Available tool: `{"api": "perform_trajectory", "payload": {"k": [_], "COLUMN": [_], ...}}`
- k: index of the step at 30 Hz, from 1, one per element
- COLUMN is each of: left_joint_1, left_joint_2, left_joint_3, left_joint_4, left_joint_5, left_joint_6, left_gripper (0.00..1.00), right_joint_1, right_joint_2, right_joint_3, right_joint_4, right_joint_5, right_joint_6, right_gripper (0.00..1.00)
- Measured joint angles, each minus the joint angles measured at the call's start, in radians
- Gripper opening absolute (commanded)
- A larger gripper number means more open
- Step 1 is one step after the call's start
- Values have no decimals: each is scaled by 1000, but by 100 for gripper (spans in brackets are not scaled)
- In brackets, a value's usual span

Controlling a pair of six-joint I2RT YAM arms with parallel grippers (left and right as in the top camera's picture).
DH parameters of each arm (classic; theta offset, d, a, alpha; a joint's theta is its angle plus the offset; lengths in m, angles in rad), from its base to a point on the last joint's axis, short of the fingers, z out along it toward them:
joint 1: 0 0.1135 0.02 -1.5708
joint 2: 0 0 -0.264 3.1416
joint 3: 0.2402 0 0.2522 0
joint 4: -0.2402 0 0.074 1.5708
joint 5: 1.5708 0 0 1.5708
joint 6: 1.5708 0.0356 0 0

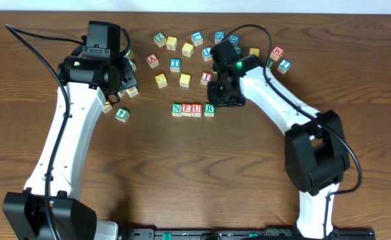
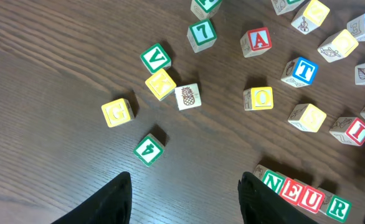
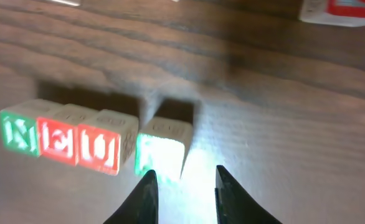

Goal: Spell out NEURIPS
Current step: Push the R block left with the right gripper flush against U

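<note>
Overhead: four cubes sit in a row mid-surface (image 1: 182, 173), reading green N (image 1: 177, 109), red E (image 1: 187, 109), red U (image 1: 196, 109), green R (image 1: 209, 109). The R is a touch apart from U, the other three are touching. The right arm's head sits just beside R and covers its own fingertips there. Only the right wrist view shows the right tool (image 3: 182, 193): fingers parted, nothing between them, low over the wood just short of R. Overhead also hides the left fingertips under the arm. The left wrist view shows the left tool (image 2: 185, 199) spread wide and empty above bare wood, with green 4 (image 2: 149, 149) just ahead and yellow G (image 2: 117, 112) beyond it. That view also catches red I (image 2: 354, 130) loose among the scattered cubes, apart from the row. The P cube can't be picked out.
</note>
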Motion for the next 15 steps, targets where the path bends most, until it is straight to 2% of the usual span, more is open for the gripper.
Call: {"api": "perform_trajectory", "payload": {"k": [5, 15], "left_joint_1": [0, 0], "left_joint_2": [0, 0], "left_joint_3": [0, 0], "left_joint_4": [0, 0], "left_joint_5": [0, 0], "left_joint_6": [0, 0], "left_gripper": [54, 54], "right_joint_1": [-7, -12], "right_joint_2": [-10, -10], "right_joint_3": [-5, -90], "right_joint_4": [-9, 88], "right_joint_5": [28, 52], "right_joint_6": [0, 0], "right_gripper": [25, 22]}}
